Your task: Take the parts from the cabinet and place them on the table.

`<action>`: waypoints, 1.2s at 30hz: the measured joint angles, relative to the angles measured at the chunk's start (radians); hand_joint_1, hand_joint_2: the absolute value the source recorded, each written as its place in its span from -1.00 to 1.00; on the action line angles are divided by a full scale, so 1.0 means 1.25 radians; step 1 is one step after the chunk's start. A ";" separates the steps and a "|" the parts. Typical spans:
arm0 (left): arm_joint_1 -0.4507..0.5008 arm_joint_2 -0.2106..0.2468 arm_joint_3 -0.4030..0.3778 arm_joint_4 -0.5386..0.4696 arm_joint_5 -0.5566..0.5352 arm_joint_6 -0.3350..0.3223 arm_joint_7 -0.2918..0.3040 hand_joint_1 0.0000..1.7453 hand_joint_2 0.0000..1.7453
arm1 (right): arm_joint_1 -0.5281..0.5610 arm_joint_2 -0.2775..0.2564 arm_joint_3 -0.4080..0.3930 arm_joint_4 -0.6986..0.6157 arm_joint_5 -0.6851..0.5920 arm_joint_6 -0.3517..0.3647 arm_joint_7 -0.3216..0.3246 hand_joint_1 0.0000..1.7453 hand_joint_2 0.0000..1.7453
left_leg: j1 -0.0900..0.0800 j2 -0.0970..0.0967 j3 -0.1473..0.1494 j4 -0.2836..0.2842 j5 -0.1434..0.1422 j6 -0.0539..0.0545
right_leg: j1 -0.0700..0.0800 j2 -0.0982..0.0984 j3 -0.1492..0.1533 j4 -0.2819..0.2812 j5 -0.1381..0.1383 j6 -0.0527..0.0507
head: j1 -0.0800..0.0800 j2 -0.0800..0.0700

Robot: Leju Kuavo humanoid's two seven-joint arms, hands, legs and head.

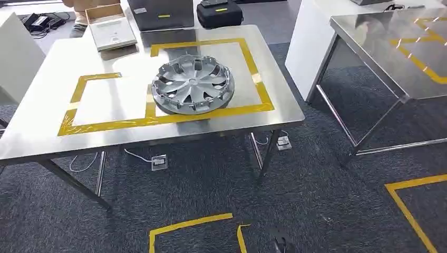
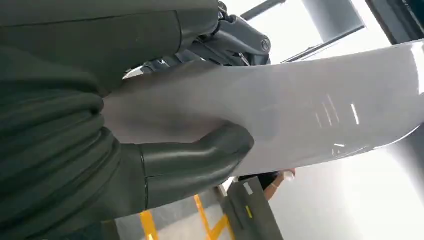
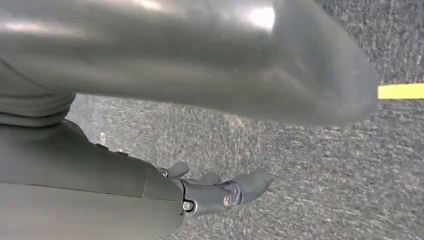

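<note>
A silver wheel cover [image 1: 193, 84] lies flat inside the right yellow-taped rectangle on the steel table [image 1: 47, 132]. Beside it, the left taped rectangle [image 1: 108, 100] has bare steel inside. In the left wrist view my left hand [image 2: 190, 165] grips a large, smooth, silvery-white curved panel [image 2: 310, 115], with the thumb pressed on its face and the fingers behind it. My right hand [image 3: 215, 192] hangs over grey carpet with its fingers apart and nothing in it.
A second steel table [image 1: 400, 47] with yellow tape stands at the right, with a white block [image 1: 311, 37] between the two tables. An open box [image 1: 110, 29] and black cases [image 1: 219, 13] sit at the table's far edge. Yellow tape [image 1: 184, 226] marks the carpet nearby.
</note>
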 joint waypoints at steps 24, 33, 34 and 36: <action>0.064 0.011 0.050 -0.027 0.000 0.002 0.001 1.00 1.00 | 0.018 -0.059 -0.008 0.000 0.016 -0.058 0.157 -1.00 -1.00 | 0.003 0.000 -0.073 0.187 -0.087 -0.028 | 0.000 0.001 -0.034 -0.006 0.031 -0.034 | -0.003 0.000; 0.076 0.019 0.065 -0.033 0.002 0.001 -0.002 1.00 1.00 | 0.020 -0.072 -0.016 0.000 0.012 -0.058 0.176 -1.00 -1.00 | 0.003 0.004 0.001 0.000 0.003 0.012 | 0.003 -0.001 -0.020 0.025 -0.021 0.003 | -0.006 0.000; 0.076 0.020 0.066 -0.035 0.002 0.001 -0.003 1.00 1.00 | 0.019 -0.072 -0.016 0.000 0.012 -0.058 0.176 -1.00 -1.00 | 0.003 0.005 0.005 0.000 -0.001 0.018 | 0.002 -0.001 -0.049 0.079 -0.043 0.006 | -0.002 0.000; 0.080 0.020 0.067 -0.035 0.003 0.001 -0.003 1.00 1.00 | 0.020 -0.074 -0.018 0.000 0.012 -0.058 0.176 -1.00 -1.00 | 0.002 0.005 0.010 0.000 -0.010 0.020 | 0.001 -0.001 -0.132 0.211 -0.088 0.009 | -0.001 0.000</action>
